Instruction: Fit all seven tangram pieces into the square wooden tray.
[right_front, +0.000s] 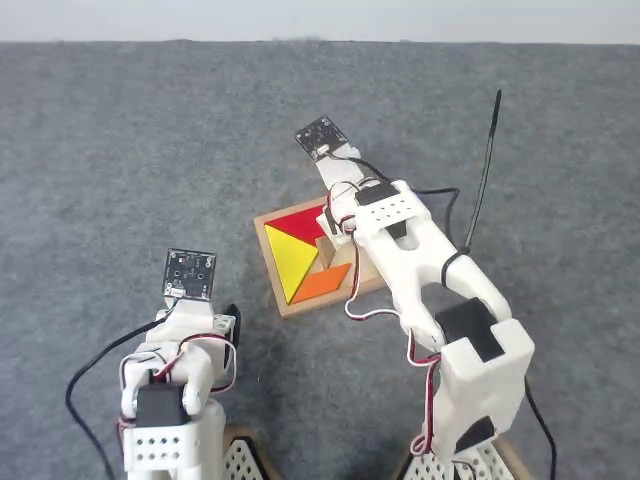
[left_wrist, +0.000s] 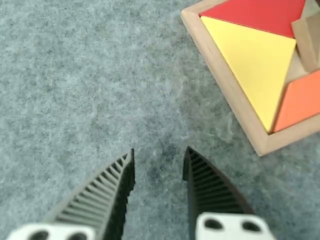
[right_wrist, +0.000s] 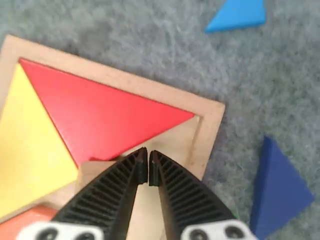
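The square wooden tray (right_front: 269, 262) lies at mid-table and holds a red triangle (right_front: 300, 224), a yellow triangle (right_front: 288, 258) and an orange piece (right_front: 322, 284). My right gripper (right_wrist: 148, 163) is shut over the tray's bare wooden floor (right_wrist: 180, 142), just beside the red triangle (right_wrist: 100, 117), with nothing seen between its fingers. A light blue piece (right_wrist: 237, 14) and a dark blue triangle (right_wrist: 277, 190) lie on the carpet outside the tray rim (right_wrist: 125, 82). My left gripper (left_wrist: 159, 160) is open above bare carpet, short of the tray's corner (left_wrist: 240, 102).
Grey carpet covers the whole table. The right arm (right_front: 420, 260) reaches over the tray's right side, its cables trailing beside it. The left arm (right_front: 180, 380) sits at the near left. A tan wooden block (left_wrist: 306, 37) stands inside the tray past the yellow triangle (left_wrist: 252, 57).
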